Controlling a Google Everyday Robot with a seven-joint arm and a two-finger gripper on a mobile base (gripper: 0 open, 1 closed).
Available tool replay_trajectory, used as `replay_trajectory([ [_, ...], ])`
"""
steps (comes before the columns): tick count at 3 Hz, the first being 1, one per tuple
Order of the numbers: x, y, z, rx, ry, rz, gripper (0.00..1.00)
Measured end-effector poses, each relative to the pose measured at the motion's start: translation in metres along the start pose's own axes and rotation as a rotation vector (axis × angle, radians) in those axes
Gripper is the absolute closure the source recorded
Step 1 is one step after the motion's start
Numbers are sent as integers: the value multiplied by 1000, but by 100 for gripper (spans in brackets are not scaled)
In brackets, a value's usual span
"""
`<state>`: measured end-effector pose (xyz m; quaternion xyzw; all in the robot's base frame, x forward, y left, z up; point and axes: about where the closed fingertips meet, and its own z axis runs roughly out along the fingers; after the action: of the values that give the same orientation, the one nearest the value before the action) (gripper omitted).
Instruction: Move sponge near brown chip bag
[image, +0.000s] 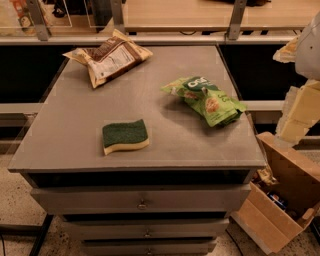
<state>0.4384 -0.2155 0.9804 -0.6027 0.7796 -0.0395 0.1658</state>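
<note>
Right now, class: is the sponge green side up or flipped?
Green side up: dark scrub layer tops the sponge, yellow foam showing beneath. The tool hangs right of the table.

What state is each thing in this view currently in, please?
Sponge: flat, green side up.
Brown chip bag: lying label up, back left.
Green bag: crumpled, lying right.
Drawers: shut.
Cardboard box: open.
Gripper: beside the table's right edge.

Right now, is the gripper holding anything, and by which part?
Nothing. The gripper is at the right edge, beside the table; the sponge lies free on it.
</note>
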Motion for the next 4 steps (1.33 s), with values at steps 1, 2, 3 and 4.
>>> replay_trajectory([
  [1,0,0,0,0,0,0,0],
  [2,-9,-5,6,9,9,-28,0],
  [3,-32,-18,31,9,27,-98,0],
  [4,-75,-28,60,13,16,-203,0],
])
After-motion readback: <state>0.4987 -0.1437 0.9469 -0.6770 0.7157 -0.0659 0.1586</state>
